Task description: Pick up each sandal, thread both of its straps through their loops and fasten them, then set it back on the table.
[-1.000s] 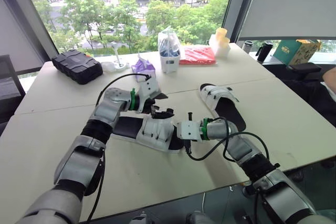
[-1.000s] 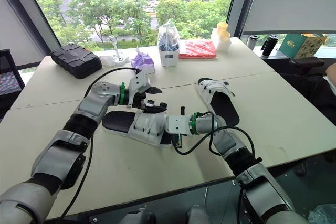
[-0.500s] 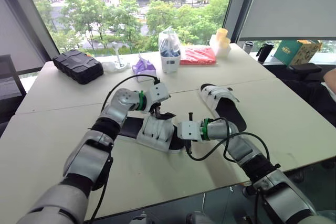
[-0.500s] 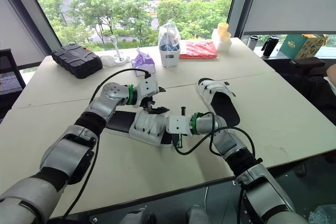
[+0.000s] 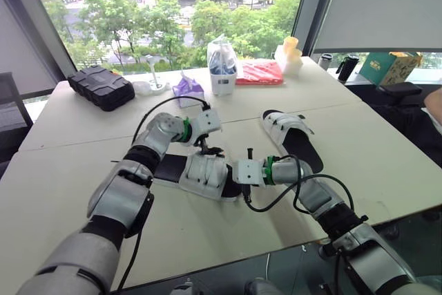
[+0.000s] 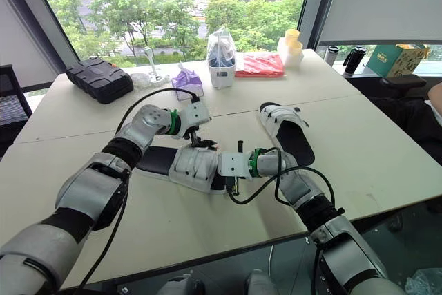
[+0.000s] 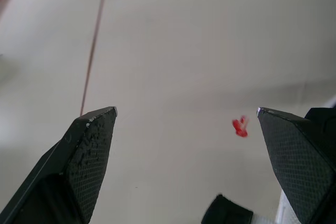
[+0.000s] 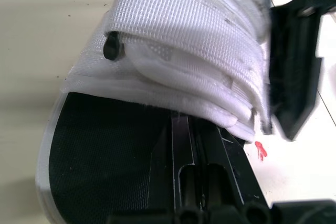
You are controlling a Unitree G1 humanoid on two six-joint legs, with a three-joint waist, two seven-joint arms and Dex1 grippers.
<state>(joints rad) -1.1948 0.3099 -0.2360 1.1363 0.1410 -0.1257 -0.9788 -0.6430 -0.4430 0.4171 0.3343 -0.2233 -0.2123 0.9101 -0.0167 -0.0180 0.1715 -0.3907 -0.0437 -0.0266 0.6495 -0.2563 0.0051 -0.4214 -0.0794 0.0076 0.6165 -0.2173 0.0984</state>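
The left hand hovers with fingers spread wide over the far edge of the near sandal, holding nothing (the worktop lies bare between its tips). That sandal rests flat, its white straps layered across the upper; they look mostly closed, though I can't confirm both are pressed down. The right hand is shut, with its tips on the insole at the edge of the straps. Well to the right lies the second sandal, apparently yet to be handled.

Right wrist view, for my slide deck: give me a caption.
Right gripper at the edge of the white straps of a black-soled sandal on the table.
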